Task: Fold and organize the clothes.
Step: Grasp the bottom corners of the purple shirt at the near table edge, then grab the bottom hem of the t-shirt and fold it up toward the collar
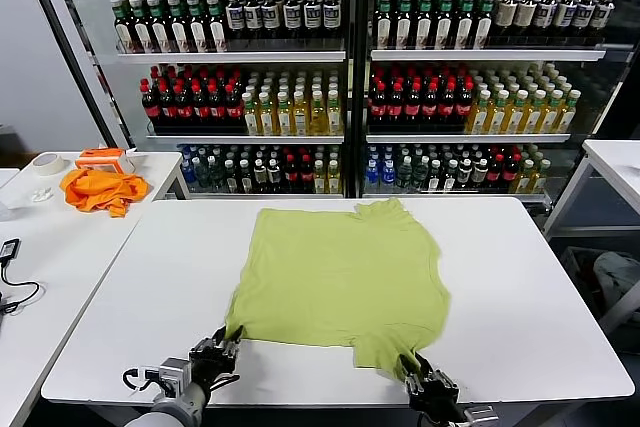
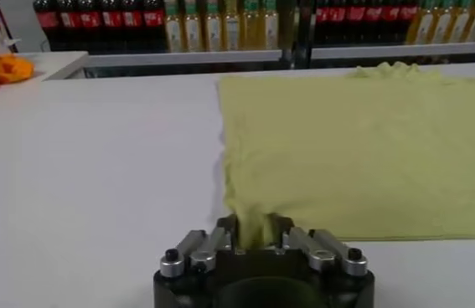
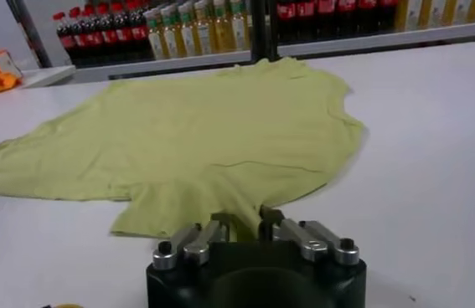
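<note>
The T-shirt (image 1: 342, 272) lies spread flat in the middle of the white worktop (image 1: 520, 277), and no fold is made yet, so the task seems to be only at its beginning. The left pincer (image 1: 215, 352), at about 7 o'clock of the shirt, is closing on the near left corner of the cloth. The right pincer (image 1: 428, 379), at about 5 o'clock, is closing on the near right corner. The folding and the tidying are all left to do. At 10 o'clock, on a side table (image 1: 150, 169), lies an orange cloth (image 1: 100, 190). Behind, at 12 o'clock, shelves of bottles (image 1: 350, 77) fill the wall.
</note>
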### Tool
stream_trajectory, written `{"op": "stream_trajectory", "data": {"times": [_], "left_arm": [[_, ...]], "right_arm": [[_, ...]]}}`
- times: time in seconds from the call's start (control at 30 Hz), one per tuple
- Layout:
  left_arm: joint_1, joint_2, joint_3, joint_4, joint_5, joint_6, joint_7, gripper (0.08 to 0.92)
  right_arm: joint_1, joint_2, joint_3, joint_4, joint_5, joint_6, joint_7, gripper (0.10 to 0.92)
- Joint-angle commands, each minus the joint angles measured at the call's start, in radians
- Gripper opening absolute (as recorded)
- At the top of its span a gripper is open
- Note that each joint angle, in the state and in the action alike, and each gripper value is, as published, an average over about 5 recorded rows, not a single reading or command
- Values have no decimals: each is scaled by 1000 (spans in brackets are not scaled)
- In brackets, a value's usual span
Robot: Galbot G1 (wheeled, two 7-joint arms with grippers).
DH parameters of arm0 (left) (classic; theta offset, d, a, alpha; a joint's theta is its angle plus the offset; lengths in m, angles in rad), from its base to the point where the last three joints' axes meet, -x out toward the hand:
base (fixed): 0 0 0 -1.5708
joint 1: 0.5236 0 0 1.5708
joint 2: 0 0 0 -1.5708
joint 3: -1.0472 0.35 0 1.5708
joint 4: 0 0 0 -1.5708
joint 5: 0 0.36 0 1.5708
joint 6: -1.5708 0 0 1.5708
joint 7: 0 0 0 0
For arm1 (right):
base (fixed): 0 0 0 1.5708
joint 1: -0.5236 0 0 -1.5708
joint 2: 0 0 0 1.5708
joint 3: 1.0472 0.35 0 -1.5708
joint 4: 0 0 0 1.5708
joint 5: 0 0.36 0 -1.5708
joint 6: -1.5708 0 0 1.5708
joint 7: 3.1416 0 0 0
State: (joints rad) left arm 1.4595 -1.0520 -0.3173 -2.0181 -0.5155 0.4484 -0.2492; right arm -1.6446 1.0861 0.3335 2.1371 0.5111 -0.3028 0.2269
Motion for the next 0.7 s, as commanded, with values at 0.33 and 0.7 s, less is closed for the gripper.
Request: {"op": "stream_trajectory", "data": {"times": [0.33, 0.7], "left_arm": [[92, 60, -23, -133, -79, -54, 7, 82], [363, 139, -141, -339, -80, -42, -31, 82]], "right_arm": [[-61, -47, 81, 141, 52, -54, -8, 105], [-340, -70, 132, 287, -26, -45, -11, 105]]}}
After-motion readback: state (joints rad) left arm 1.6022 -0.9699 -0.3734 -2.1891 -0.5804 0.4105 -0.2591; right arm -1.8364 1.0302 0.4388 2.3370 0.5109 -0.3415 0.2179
